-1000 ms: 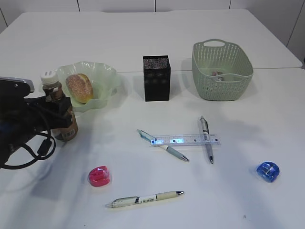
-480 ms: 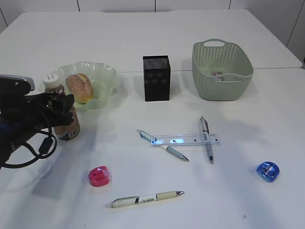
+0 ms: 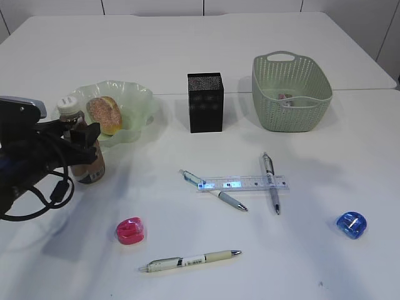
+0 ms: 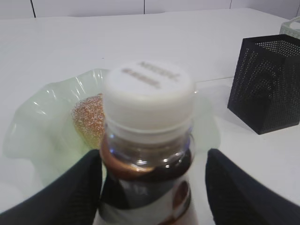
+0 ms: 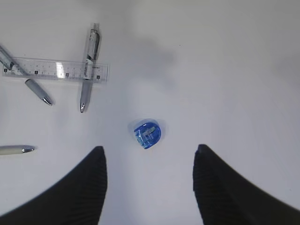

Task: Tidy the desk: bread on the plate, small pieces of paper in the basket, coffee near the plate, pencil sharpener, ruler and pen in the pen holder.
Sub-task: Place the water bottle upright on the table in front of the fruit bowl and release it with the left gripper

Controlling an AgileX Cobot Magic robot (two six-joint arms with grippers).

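Note:
The brown coffee bottle (image 3: 85, 164) with a white cap (image 4: 149, 91) stands upright on the table just left of the green plate (image 3: 136, 100), which holds the bread (image 3: 104, 114). My left gripper (image 4: 152, 187) is open around the bottle, with a gap at the right finger. My right gripper (image 5: 150, 187) is open and empty above the blue pencil sharpener (image 5: 148, 134). A clear ruler (image 3: 244, 184) lies mid-table with two pens (image 3: 212, 190) (image 3: 270, 181) across it. A third pen (image 3: 190, 260) and a pink sharpener (image 3: 130, 230) lie nearer the front.
The black mesh pen holder (image 3: 205, 102) stands behind the middle of the table. The green basket (image 3: 290, 94) at the back right holds a small piece of paper (image 3: 284, 96). The blue sharpener (image 3: 350, 224) lies at the front right.
The bottle has barely moved and is still standing by the plate. The fingers have loosened around it.

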